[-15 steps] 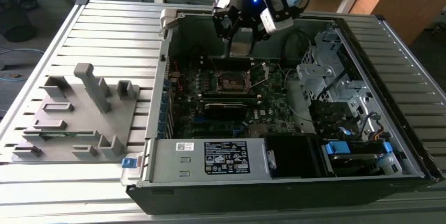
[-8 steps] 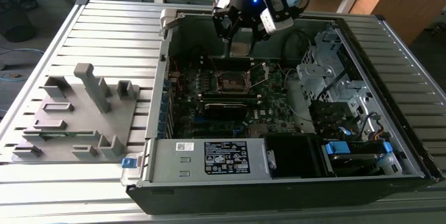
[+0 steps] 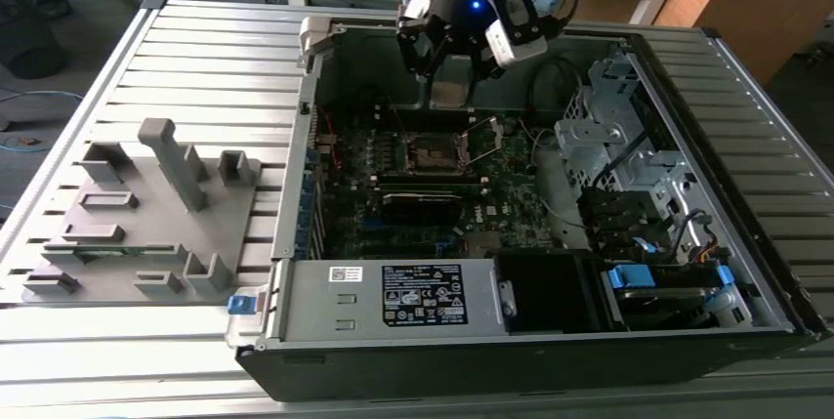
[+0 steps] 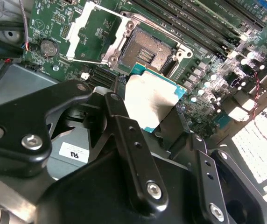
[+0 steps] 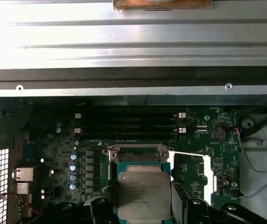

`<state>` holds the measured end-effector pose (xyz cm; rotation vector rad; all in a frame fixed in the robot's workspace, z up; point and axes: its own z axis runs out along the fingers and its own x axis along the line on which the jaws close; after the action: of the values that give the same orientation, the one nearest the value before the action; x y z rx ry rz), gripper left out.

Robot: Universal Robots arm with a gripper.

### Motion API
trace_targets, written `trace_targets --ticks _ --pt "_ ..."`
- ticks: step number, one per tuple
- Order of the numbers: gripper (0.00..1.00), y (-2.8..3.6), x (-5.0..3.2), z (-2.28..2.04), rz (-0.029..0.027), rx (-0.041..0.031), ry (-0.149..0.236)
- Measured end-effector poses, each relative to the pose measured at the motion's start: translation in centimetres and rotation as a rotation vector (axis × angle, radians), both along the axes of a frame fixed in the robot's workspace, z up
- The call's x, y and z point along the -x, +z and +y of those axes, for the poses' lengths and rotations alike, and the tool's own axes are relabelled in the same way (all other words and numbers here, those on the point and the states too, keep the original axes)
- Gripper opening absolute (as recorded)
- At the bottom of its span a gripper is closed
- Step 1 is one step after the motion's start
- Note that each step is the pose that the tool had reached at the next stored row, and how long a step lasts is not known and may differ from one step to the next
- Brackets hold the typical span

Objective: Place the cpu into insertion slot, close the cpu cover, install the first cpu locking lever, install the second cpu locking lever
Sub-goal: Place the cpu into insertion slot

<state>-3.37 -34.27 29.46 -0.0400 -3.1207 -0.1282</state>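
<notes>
Tool (image 5: pixel 144 206) held the cpu (image 5: pixel 144 189) near the insertion slot (image 4: pixel 147 51).
If it went in tilted, the slot could have got hurt.

Over the open computer case (image 3: pixel 521 365) the hand (image 3: pixel 451 82) grips the cpu (image 3: pixel 450 97) above the insertion slot (image 3: pixel 437 155); a grey fixture (image 3: pixel 144 214) lies beside the case

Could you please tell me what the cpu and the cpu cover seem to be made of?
The cpu: dull grey metal top, softly sheened, over a green board rim. The cpu cover: probably thin bare sheet metal, since it glares bright silver.
</notes>
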Motion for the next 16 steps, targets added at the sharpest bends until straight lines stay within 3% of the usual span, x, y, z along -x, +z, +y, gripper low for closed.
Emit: trace_targets --ticks 6,16 --pt "0.54 -0.69 0.0 0.0 0.0001 0.0001 0.0" --pt "0.54 -0.89 0.0 0.0 0.0 0.0001 0.0"
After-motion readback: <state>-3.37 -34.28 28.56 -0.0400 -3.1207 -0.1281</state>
